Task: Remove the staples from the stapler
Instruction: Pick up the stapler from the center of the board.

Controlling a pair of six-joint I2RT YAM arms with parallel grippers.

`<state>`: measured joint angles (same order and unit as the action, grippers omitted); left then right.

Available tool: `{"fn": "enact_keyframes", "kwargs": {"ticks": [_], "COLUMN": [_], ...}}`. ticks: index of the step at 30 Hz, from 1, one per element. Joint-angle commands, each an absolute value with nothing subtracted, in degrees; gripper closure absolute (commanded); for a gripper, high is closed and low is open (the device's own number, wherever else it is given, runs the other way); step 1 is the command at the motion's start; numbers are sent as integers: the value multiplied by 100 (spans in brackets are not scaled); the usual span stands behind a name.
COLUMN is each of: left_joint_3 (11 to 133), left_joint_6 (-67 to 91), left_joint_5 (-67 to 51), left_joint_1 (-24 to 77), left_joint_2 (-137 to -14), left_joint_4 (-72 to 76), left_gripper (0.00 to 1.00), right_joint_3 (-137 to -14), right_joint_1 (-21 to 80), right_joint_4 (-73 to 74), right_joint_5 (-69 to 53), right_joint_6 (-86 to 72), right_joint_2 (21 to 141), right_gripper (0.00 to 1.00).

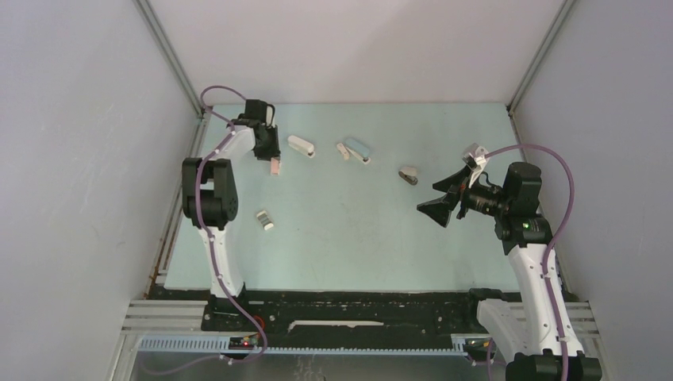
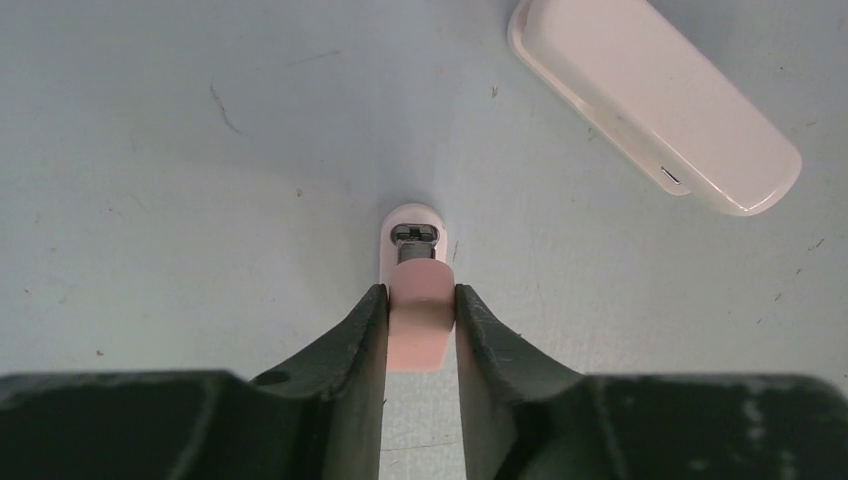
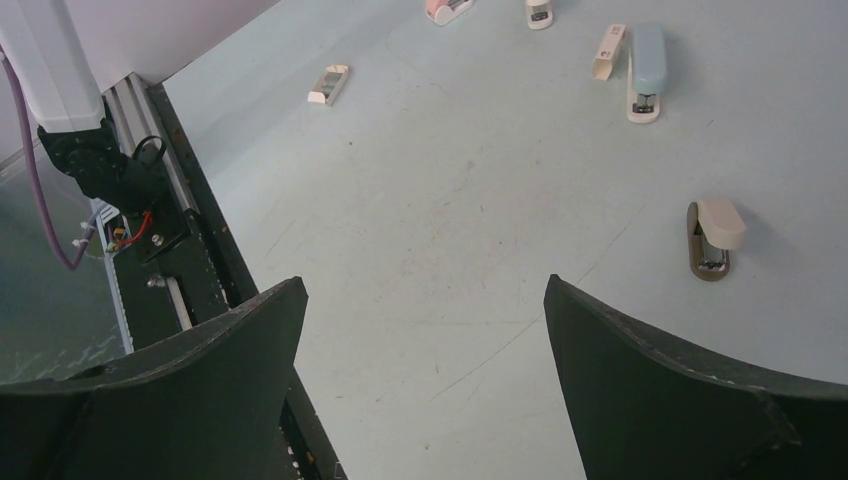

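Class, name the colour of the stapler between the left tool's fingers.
The stapler is pale pink; left wrist view.

Nothing legible in any view: no text, brand, number or sign. Only candidate is a tiny dark mark near one end of the white stapler [image 2: 650, 95] in the left wrist view, too small to read.

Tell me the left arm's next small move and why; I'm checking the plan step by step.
Probably lift the pink stapler slightly: the left pincer is closed against both its sides while it rests on the table, and the right pincer hangs open, well away.
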<state>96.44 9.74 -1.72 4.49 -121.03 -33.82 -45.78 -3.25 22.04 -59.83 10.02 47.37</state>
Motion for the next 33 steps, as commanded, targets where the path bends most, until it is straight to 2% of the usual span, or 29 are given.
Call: {"fn": "enact_keyframes", "kwargs": {"ticks": [1, 7, 14, 21, 33], "left_joint_3": [9976, 9902, 9356, 8642, 7635], "left_joint_6": [777, 627, 281, 255, 635], "left_joint_5": [-73, -17, 427, 240, -261], "left_joint_1": [533, 686, 1274, 2079, 2866], "left_joint_2": [-12136, -11897, -10786, -9792, -9063], "left_joint_4": [-3440, -3506, -3564, -3656, -2936], "left_gripper": [72, 99, 100, 100, 100], "right_joint_3": [-4579, -4579, -4579, -4581, -4579], "right_joint_1": [-291, -299, -308, -299, -301], "right_joint_4": [2171, 2175, 2180, 2162, 2153], "right_joint_5": [-5962, -5986, -6093, -6223, -6302], "right_joint_6": [1091, 1095, 1074, 1014, 998], "right_joint_2": [4733, 4704, 4617, 4502, 4429], "right_gripper": [0, 0, 0, 0, 0]}}
